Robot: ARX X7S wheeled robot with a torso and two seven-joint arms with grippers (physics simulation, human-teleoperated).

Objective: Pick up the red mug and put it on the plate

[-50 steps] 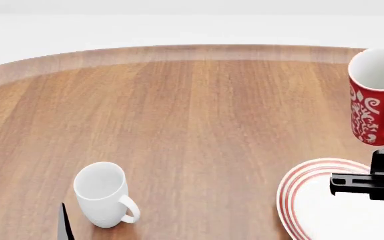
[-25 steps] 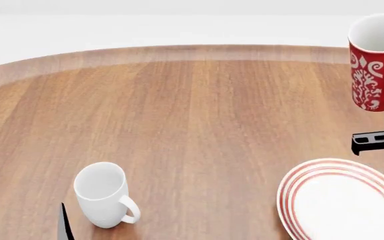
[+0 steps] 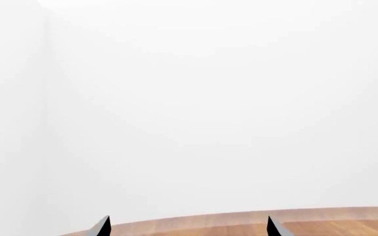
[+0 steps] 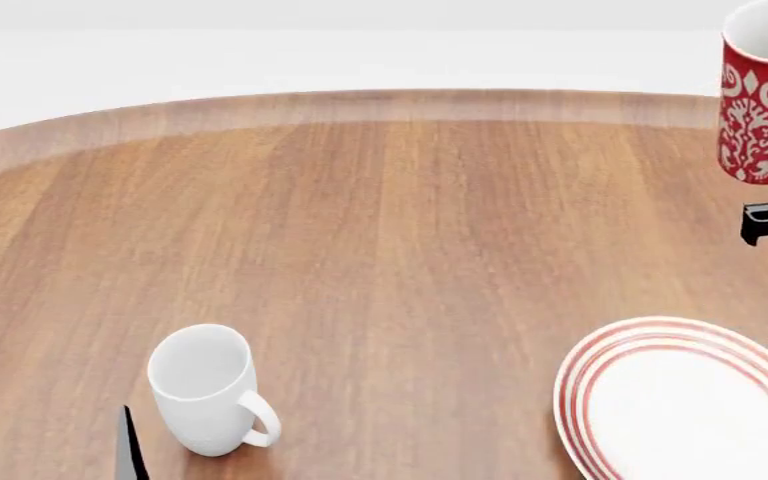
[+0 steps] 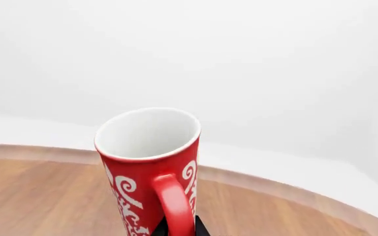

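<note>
Currently the tall red ceramic mug with white swirls (image 4: 766, 95), upright and clamped at its handle by the right gripper (image 5: 177, 230), hangs far of the round white red-ringed plate (image 4: 598, 375); the left gripper (image 4: 48, 440) is spread wide and holds nothing.

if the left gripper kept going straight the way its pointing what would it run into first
Probably nothing nearby. In the left wrist view the left gripper points out over the far edge of the wooden table toward blank white background, with no object between its fingertips. Depth beyond the edge is unclear.
</note>
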